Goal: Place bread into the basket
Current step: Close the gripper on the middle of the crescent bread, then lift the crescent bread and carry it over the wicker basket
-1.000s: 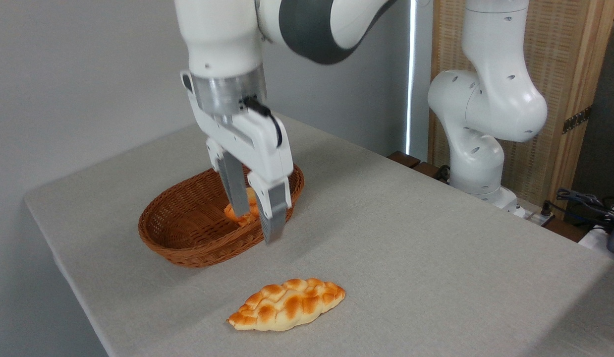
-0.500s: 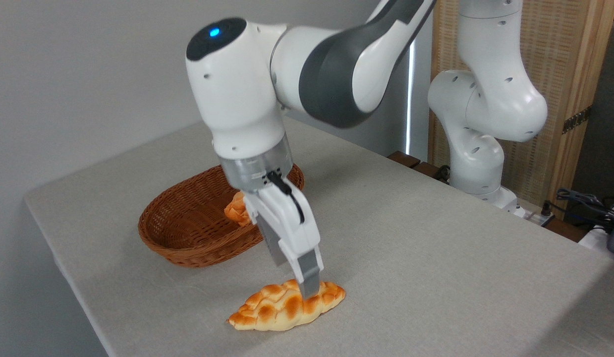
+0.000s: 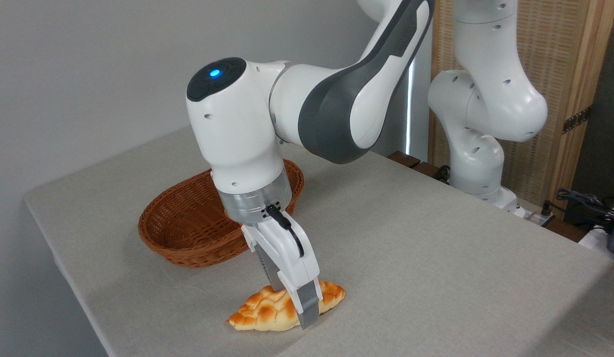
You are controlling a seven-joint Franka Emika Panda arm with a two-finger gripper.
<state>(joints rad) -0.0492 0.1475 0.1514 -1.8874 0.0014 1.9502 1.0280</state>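
The bread [image 3: 259, 311], a long braided golden loaf with toasted patches, lies on the grey tablecloth toward the front. My gripper [image 3: 292, 305] is down over its middle. One finger stands in front of the loaf and the other behind it, with the jaws open across it. The front finger's tip reaches the cloth. The basket [image 3: 188, 255], oval reddish-brown wicker, stands behind and to the left of the loaf. My wrist hides the basket's right part.
The table [image 3: 435, 258] drops off at its left edge, well away from the loaf. The arm's white base [image 3: 477, 168] stands at the back right before a wooden screen [image 3: 559, 74]. Cables and gear [image 3: 599, 213] lie at the far right.
My gripper left the basket, moved forward and right, and came down over the loaf until its fingers straddled it. The loaf and basket have stayed put.
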